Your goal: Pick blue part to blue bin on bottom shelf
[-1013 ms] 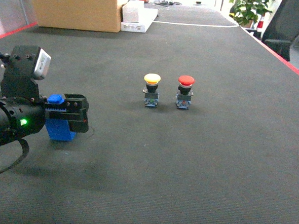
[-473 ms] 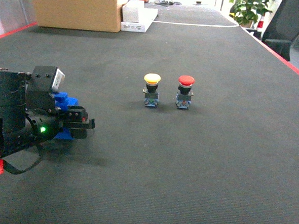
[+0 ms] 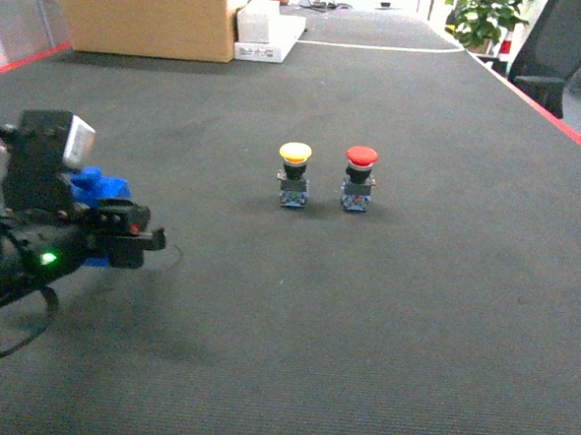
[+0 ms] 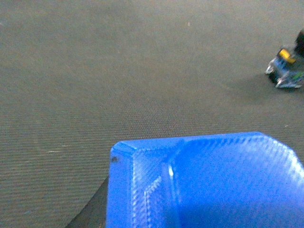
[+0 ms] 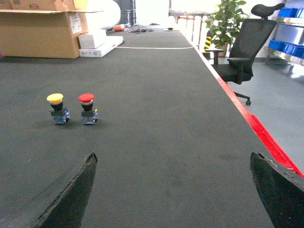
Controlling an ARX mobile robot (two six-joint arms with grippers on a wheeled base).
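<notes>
The blue part [image 3: 99,185] is a blocky blue plastic piece held on the black mat in my left gripper [image 3: 136,236], which is shut on it at the left of the head view. Most of the part is hidden behind the arm there. It fills the bottom of the left wrist view as the blue part [image 4: 204,185]. My right gripper [image 5: 173,190] is open over bare mat with nothing between its fingers, and it is out of the head view. Blue bins [image 5: 286,45] sit on a steel rack far to the right; I cannot tell which tier is the bottom shelf.
A yellow push button [image 3: 294,174] and a red push button [image 3: 359,177] stand side by side mid-mat. A cardboard box [image 3: 145,11] and a white box [image 3: 267,29] lie at the far edge. An office chair [image 5: 242,45] stands beyond the red-edged right side.
The blue part stood on the mat between the left fingers a second ago. The left gripper has since shut on it.
</notes>
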